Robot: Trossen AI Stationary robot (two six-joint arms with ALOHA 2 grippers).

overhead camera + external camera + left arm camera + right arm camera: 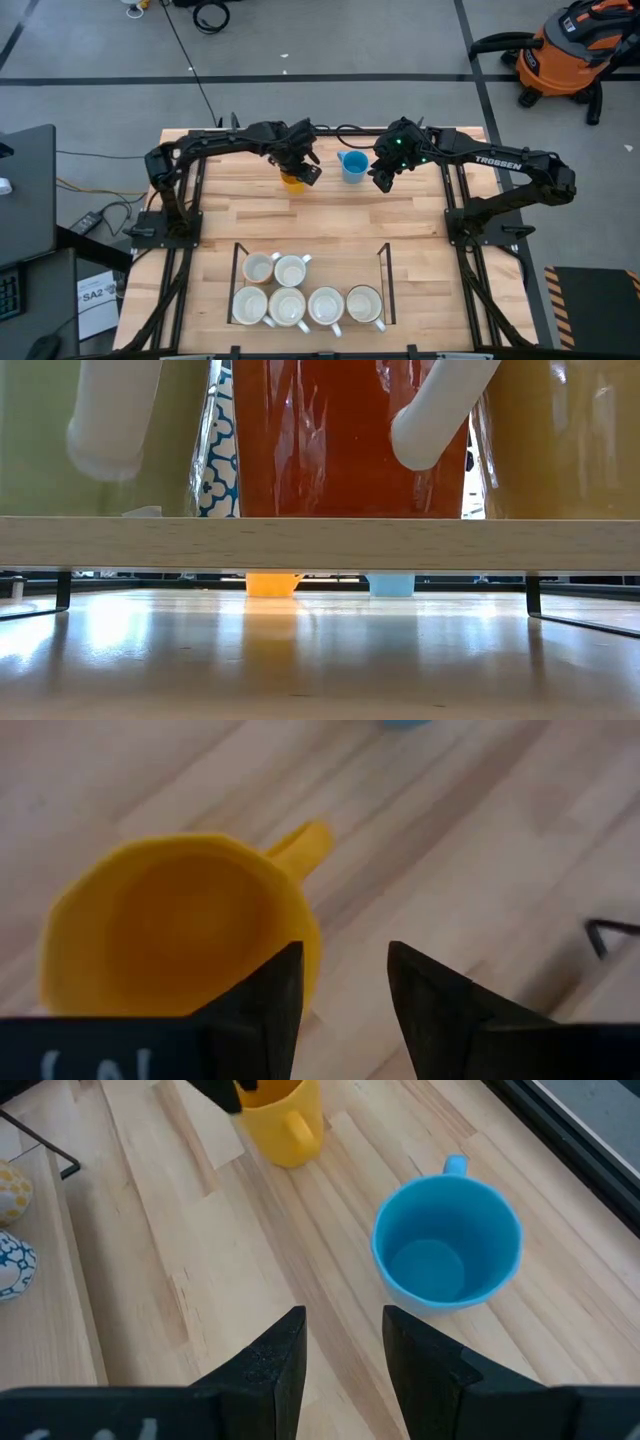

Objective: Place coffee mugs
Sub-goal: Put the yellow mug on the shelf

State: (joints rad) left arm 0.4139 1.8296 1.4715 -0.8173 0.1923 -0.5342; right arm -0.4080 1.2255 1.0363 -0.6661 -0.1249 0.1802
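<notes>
Altogether 8 coffee mugs [289, 270]

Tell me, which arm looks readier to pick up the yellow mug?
The left. Its end effector sits right over the yellow mug, fingers open at the rim. The right end effector is open beside the blue mug instead.

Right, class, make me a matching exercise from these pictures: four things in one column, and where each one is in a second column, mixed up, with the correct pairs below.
Things:
1. yellow mug
2. blue mug
3. six pale mugs
4. orange vacuum

Places:
A. on the floor beyond the table's far right corner
B. inside the black wire frame at the table's near edge
C. under the left gripper
D. just beside the right gripper, toward the left arm

Pairs: 1-C, 2-D, 3-B, 4-A
</notes>
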